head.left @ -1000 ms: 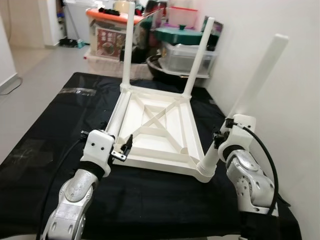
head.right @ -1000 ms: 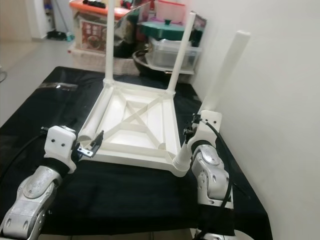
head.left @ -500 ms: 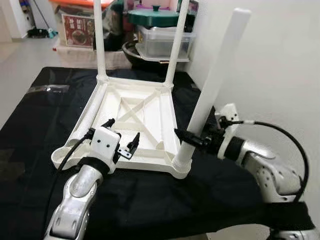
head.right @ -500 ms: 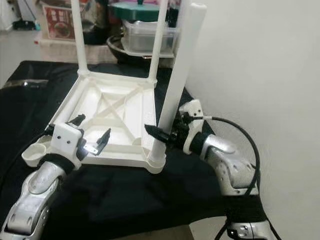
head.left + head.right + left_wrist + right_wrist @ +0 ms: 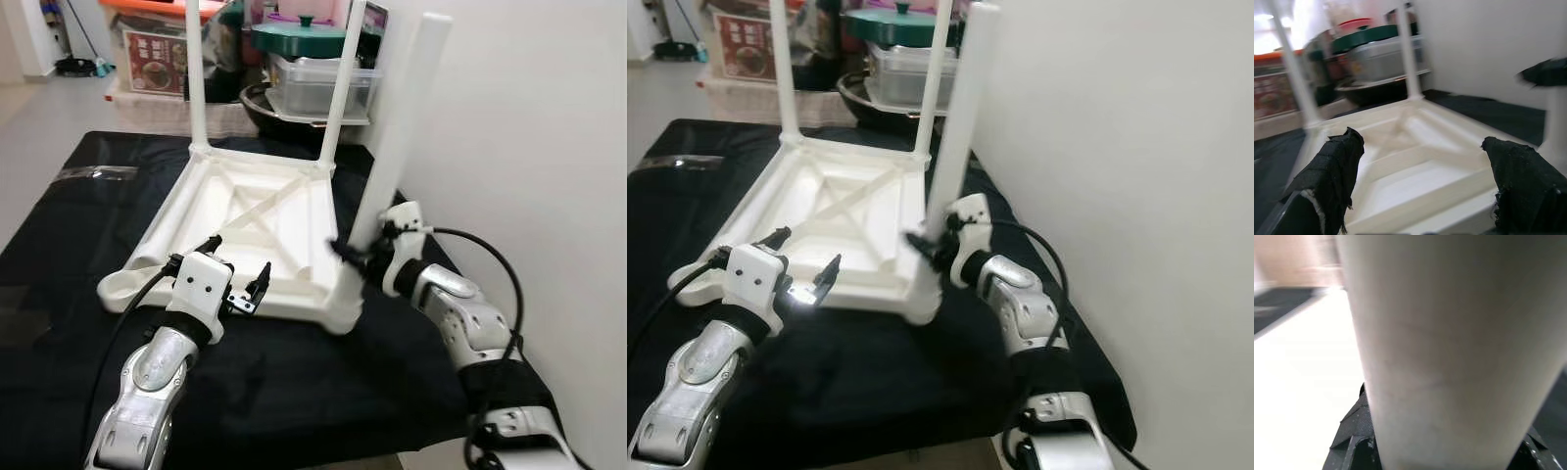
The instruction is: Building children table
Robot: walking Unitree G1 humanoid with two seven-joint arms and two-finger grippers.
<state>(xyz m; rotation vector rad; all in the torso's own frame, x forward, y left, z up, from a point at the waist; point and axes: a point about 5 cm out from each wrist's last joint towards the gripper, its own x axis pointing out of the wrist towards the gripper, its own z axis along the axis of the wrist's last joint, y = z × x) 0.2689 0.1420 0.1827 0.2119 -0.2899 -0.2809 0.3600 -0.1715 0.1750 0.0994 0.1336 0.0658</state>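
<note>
The white children's table (image 5: 250, 211) lies upside down on black cloth. Two white legs (image 5: 196, 78) stand upright in its far corners. A third white leg (image 5: 397, 127) rises from the near right corner, leaning slightly right. My right gripper (image 5: 355, 257) is shut on that leg low down, just above the socket; the leg (image 5: 1440, 342) looms close between the black fingers (image 5: 1354, 435). The near left corner socket (image 5: 116, 286) is open. My left gripper (image 5: 238, 260) hovers open over the table's near edge, with the underside (image 5: 1420, 166) between its fingers.
A white wall (image 5: 529, 147) stands close on the right. Behind the black surface sit storage boxes (image 5: 147, 59), a clear tub with a green-lidded pot (image 5: 299, 34) on it, and a dark pan. A strip of tape (image 5: 93, 173) lies at the far left.
The camera has shifted. The third leg has swung from leaning far right to nearly upright, with the right gripper staying on it. The left gripper has barely moved and stays open.
</note>
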